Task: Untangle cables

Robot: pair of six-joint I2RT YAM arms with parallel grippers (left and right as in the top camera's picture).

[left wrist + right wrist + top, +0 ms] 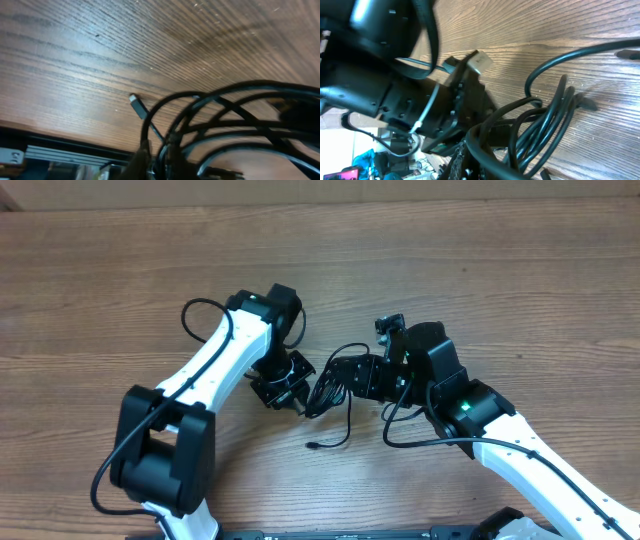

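Observation:
The cables (325,392) form one black tangled bundle at the middle of the wooden table, with a loose strand running down to a small plug (312,445). My left gripper (300,402) sits at the bundle's left edge. In the left wrist view its fingertips (142,159) are slightly open behind strands of the cables (235,125), beside a silvery plug end (133,98) lying on the wood. My right gripper (337,378) holds the bundle from the right. In the right wrist view it (475,167) is shut with loops of the cables (545,125) passing through it.
Thick black arm wires (410,442) loop beside the left arm (195,310) and under the right arm. A black rail (60,150) runs along the table's front edge. Something white (520,528) lies at the bottom right corner. The two arms are close together.

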